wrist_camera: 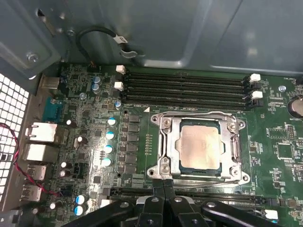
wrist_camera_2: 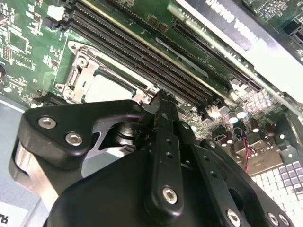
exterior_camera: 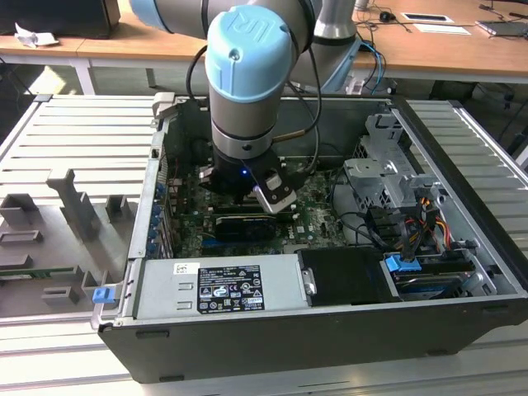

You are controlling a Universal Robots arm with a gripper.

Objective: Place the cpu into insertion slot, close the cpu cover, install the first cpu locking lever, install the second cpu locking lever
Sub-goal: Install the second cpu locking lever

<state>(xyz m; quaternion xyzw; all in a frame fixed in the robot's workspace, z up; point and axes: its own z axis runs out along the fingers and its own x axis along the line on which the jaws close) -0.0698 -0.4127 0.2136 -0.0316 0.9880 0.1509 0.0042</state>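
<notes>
Hovering low inside the computer case [exterior_camera: 462,272], the gripper [wrist_camera: 163,185] has its fingertips pressed together, holding nothing, just at the socket's near edge. Beyond them the cpu [wrist_camera: 201,147] sits flat in its slot with the cpu cover [wrist_camera: 166,144] closed around it, apparently levered down. Farther back lie the memory slots [wrist_camera: 189,90]

I work in a robotics lab or tech workshop. In the exterior view, an opened computer case [exterior_camera: 330,272] lies on its side on a ribbed grey metal desk [exterior_camera: 74,140], with grey fixture blocks [exterior_camera: 70,202] at the left of the frame. Along the top of the frame stand wooden desks [exterior_camera: 429,49] carrying papers and cables. In the first wrist view, the bare green motherboard [wrist_camera: 94,142] lies below me.
</notes>
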